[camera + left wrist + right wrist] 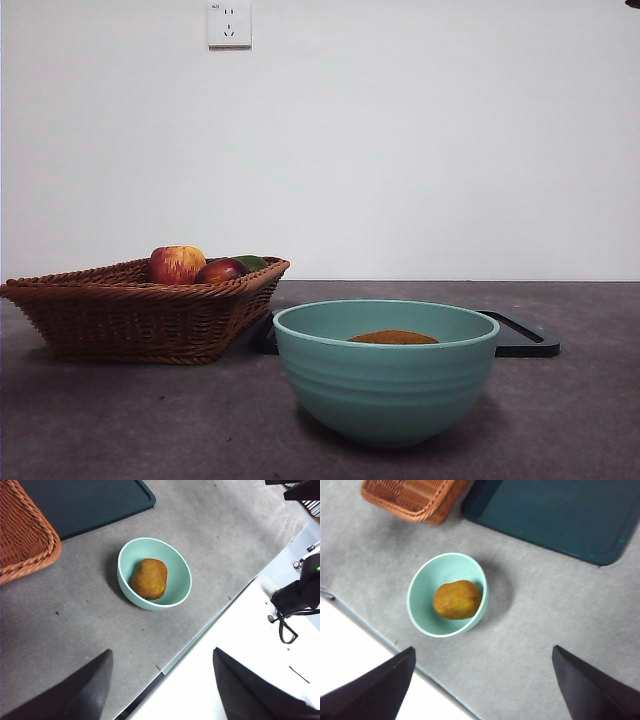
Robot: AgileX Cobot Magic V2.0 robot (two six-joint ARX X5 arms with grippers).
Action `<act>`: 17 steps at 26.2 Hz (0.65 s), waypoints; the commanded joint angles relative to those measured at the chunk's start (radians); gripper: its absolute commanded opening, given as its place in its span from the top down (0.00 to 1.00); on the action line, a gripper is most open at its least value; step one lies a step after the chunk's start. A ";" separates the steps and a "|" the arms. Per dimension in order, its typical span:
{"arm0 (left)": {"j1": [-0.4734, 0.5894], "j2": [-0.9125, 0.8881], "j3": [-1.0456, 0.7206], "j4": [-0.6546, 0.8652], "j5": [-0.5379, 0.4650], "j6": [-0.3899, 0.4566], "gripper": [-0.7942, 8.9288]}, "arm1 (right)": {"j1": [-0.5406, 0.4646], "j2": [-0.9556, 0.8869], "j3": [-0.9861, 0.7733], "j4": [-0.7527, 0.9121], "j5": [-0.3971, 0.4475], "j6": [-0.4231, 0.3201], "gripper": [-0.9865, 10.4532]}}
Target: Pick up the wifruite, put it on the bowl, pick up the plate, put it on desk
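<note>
inside one bowl (386, 385) lies one wifruite (393, 338); one basket (140, 315) nearby.

The bowl (386, 385) is pale teal-green, with faint horizontal ridges banding its outside. The wifruite (149, 578) in it is dull brown with an orange-yellow cast. The surface (560, 420) is matte dark grey, slightly mottled. The wicker basket (140, 318) is reddish brown in a woven pattern. In it, the apple (176, 264) is red streaked with yellow, and the fruit (220, 270) beside it is dark red. The tray (555, 515) is dark teal. Both arms' jaws are black.
</note>
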 commanded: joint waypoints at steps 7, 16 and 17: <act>-0.003 0.005 0.006 0.008 0.002 0.016 0.60 | 0.109 0.072 -0.031 0.093 0.000 0.101 0.55; -0.003 0.005 0.006 0.008 0.002 0.016 0.60 | 0.276 0.196 -0.120 0.295 0.131 0.212 0.60; -0.003 0.005 0.006 0.008 0.002 0.016 0.60 | 0.295 0.214 -0.120 0.309 0.156 0.215 0.60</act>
